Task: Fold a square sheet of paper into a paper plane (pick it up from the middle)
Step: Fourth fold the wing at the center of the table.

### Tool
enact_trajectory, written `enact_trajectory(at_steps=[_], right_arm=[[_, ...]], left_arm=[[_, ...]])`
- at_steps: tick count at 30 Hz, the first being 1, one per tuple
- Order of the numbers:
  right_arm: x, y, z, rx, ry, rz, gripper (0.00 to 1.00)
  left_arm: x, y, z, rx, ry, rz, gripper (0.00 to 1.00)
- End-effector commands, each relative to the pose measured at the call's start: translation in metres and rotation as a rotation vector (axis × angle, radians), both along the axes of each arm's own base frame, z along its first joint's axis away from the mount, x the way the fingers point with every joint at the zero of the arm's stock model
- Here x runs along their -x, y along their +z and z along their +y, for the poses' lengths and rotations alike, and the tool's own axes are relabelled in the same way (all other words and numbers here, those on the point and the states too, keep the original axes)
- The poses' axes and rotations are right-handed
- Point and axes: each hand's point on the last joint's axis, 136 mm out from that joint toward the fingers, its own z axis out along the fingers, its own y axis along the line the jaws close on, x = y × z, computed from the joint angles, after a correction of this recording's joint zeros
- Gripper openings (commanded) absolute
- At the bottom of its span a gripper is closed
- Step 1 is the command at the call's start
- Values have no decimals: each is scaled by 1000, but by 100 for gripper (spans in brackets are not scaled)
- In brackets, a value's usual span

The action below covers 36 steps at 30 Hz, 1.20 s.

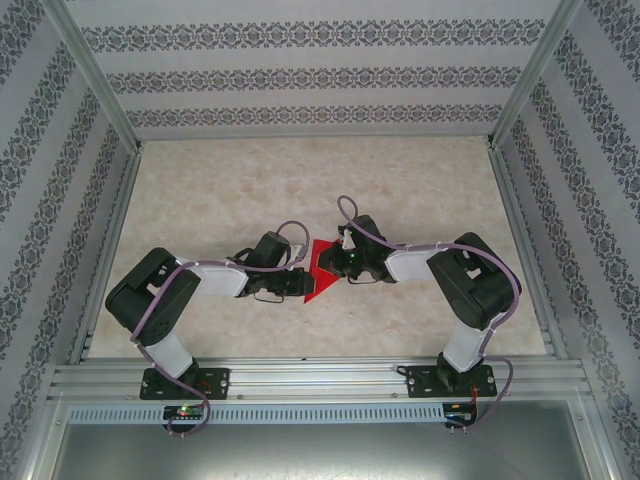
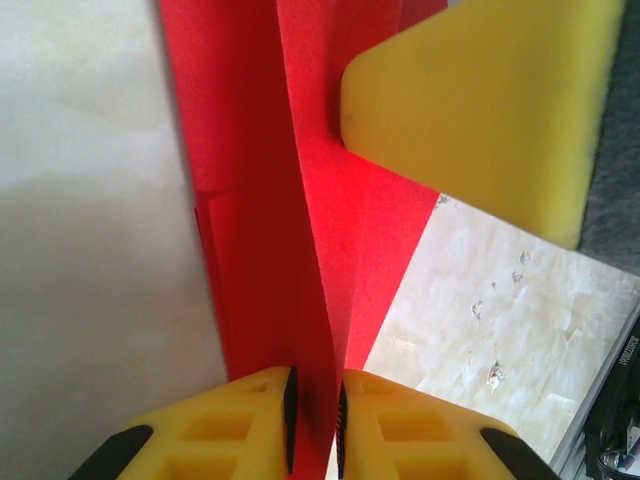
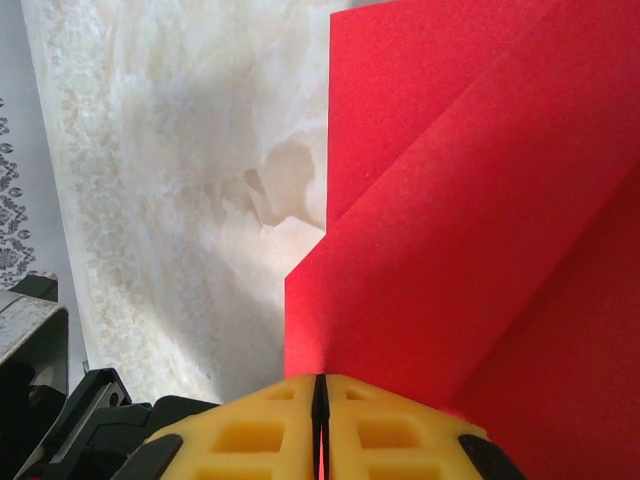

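Closest to the lens in the left wrist view, the left gripper (image 2: 315, 378) has its jaws slightly released, a narrow gap between them, and a raised fold of the sheet of red paper (image 2: 300, 200) stands in that gap and runs straight away from them. A yellow finger (image 2: 470, 100) of the right gripper (image 3: 320, 380) presses on the paper from the other side. In the right wrist view that gripper's jaws are clenched on the paper's near edge, and a folded flap's edge slants from lower left to upper right. From above, the paper (image 1: 318, 275) is at the middle of the pale marbled bench (image 1: 200, 200), directly between the two grippers, which face each other across it. Its long axis runs from the near side to the far side, with a corner pointing toward the front rail. Patterned walls (image 1: 300, 75) enclose the bench, and a metal rail (image 1: 320, 378) carries the arm bases.
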Motion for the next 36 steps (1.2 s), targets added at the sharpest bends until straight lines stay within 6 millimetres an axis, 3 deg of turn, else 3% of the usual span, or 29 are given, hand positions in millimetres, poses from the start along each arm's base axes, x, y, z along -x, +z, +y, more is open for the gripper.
enact_trajectory(at_steps=[1, 4, 9, 21, 29, 36], right_arm=[[-7, 4, 4, -23, 5, -16, 12], [-8, 6, 5, -29, 5, -19, 12], [-10, 4, 5, -25, 4, -17, 13], [-12, -5, 4, -12, 0, 5, 13], [-4, 13, -4, -22, -23, -33, 13], [2, 19, 9, -54, 9, -30, 13]], left_arm=[[-3, 2, 9, -17, 31, -12, 17], [-3, -4, 15, -57, 50, 9, 6], [0, -12, 20, -67, 98, 45, 1], [2, -16, 27, -113, 120, 74, 0], [5, -15, 16, -99, 36, 93, 0], [5, -16, 13, -94, 21, 111, 0]])
